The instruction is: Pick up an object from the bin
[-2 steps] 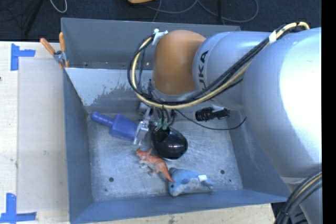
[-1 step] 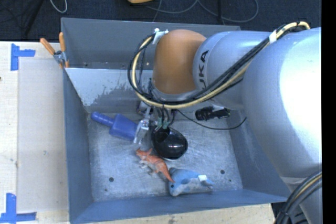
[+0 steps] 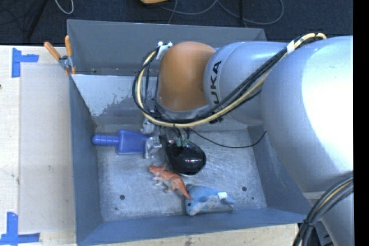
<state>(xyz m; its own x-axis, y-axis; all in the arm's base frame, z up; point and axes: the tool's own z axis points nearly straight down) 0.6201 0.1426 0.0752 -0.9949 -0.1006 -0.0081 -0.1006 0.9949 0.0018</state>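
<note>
4 loose things lie on the floor of the grey bin (image 3: 83,170), and the black rounded object (image 3: 185,159) near its middle serves as the marker for the rest. Just to the left of the black object and a little above it lies a blue scoop-like tool (image 3: 124,142), its handle pointing away to the left. Just below-left of the black object is a small orange dinosaur toy (image 3: 168,177). Further below it, near the front wall, rests a blue and white toy (image 3: 206,201).

The gripper (image 3: 154,146) hangs low in the bin under the arm's orange cover (image 3: 181,75), right at the black object's upper-left side, between it and the wide end of the blue tool. Whether the gripper is open or closed cannot be told, since the wrist hides most of it, and nothing can be seen held in it.

By my reading, the step in hand is the descent and reach, with no pick made. 2 things are within reach, the blue tool's wide end and the black object. The next move calls for settling squarely on 1 of them, closing firmly, then lifting straight up clear of the dinosaur.
</note>
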